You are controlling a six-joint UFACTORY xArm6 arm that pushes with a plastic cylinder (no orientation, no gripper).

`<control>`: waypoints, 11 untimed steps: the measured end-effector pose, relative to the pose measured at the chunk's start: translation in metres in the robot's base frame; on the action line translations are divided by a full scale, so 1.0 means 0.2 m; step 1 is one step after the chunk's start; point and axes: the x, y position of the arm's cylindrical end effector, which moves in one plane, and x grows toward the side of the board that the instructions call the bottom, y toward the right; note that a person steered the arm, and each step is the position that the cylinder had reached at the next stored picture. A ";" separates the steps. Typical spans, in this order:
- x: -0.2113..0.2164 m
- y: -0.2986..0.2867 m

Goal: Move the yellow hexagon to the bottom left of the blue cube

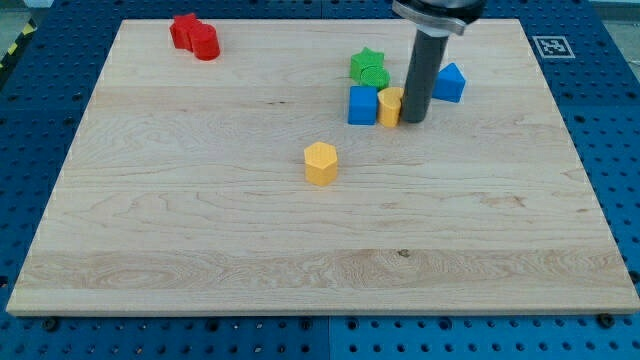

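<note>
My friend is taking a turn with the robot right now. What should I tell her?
My tip is down on the board, touching the right side of a small yellow block that sits right of the blue cube.
The yellow hexagon stands alone, below and left of the blue cube, with a gap between them.
Done: the hexagon already lies bottom left of the cube, though not close.
Left: maybe nudge it closer; mind the green star and the blue block nearby.

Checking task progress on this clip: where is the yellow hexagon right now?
The yellow hexagonal block sits alone near the wooden board's centre, toward the view's bottom left of the blue cube, apart from it and from my tip.
</note>
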 end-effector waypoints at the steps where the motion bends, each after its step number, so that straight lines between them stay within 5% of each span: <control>1: -0.02 -0.01; 2: 0.02 0.00; 5: 0.67 -0.20; 7: 0.63 -0.71; 11: 0.40 -0.38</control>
